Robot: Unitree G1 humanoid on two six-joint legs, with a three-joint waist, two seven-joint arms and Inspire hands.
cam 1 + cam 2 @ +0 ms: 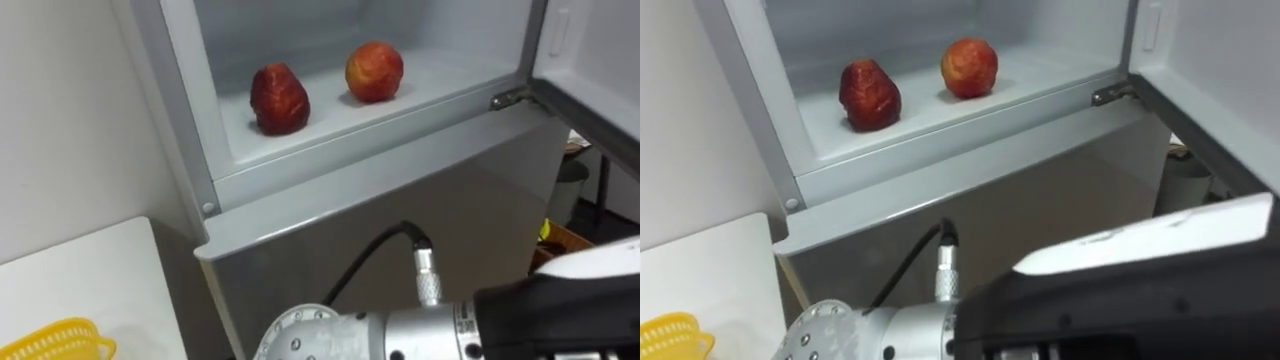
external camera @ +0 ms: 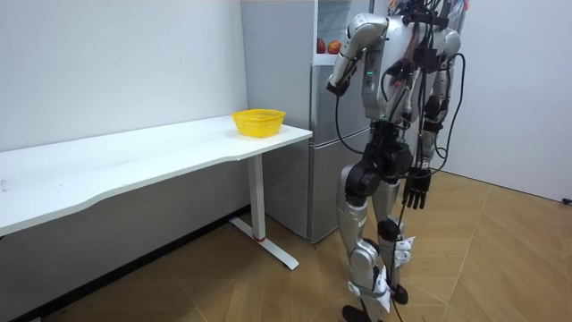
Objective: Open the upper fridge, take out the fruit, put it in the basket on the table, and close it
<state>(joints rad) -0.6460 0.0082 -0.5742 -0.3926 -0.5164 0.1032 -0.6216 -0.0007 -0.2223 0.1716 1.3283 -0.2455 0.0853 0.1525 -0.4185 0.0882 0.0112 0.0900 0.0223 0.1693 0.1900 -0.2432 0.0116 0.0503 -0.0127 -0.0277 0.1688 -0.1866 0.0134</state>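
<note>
The upper fridge compartment (image 1: 300, 140) stands open in front of me. On its white floor lie a dark red fruit (image 1: 279, 99) on the left and a red-orange apple (image 1: 374, 71) to its right, a little apart. My left arm crosses low in the eye views, well below the fruits. The dark back of my left hand (image 1: 570, 310) is at the lower right, touching nothing. In the room view I stand facing the fridge (image 2: 313, 116) with this arm raised and bent. My right hand (image 2: 416, 190) hangs by my thigh, fingers relaxed and holding nothing.
The upper door (image 1: 600, 90) is swung open to my right. The lower fridge door (image 1: 420, 210) is closed. A white table (image 1: 80, 280) stands at my left with a yellow basket (image 1: 55, 342) on its near end.
</note>
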